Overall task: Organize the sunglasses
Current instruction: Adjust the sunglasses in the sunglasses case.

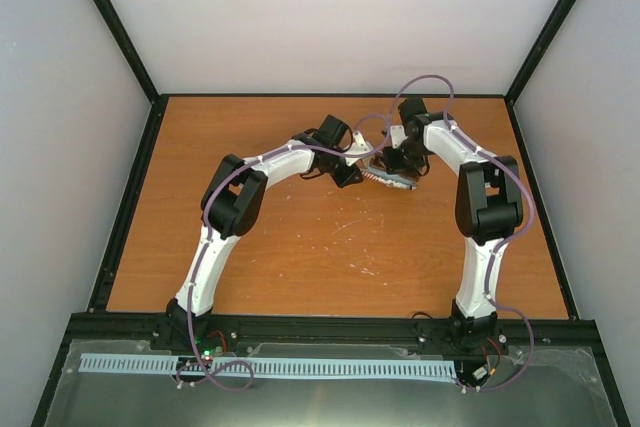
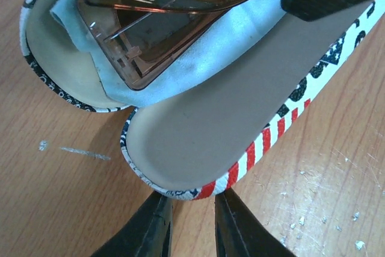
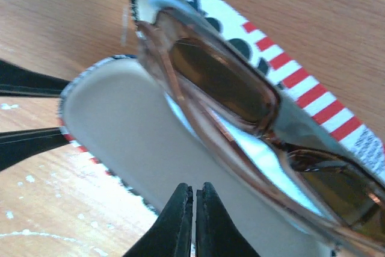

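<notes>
Pointing at the rounded end of one open half of the flag-patterned case (image 2: 228,142), the left gripper (image 2: 194,201) has its jaws a little apart, the tips right at the rim; whether they pinch it I cannot tell. That one case lies open on the wooden tabletop (image 1: 300,247), with red-and-white stripes and black marks outside and a plain cream lining inside. In its other half, on a single light blue cloth (image 2: 240,34), rests the one pair of sunglasses (image 2: 159,34). They have a thin, translucent reddish-brown frame, brownish lenses and slim temple arms folded in. Further right, the right gripper (image 3: 194,200), second of the two, hangs over the cream lining just beside the glasses. Its jaws are pressed together with nothing between them.
</notes>
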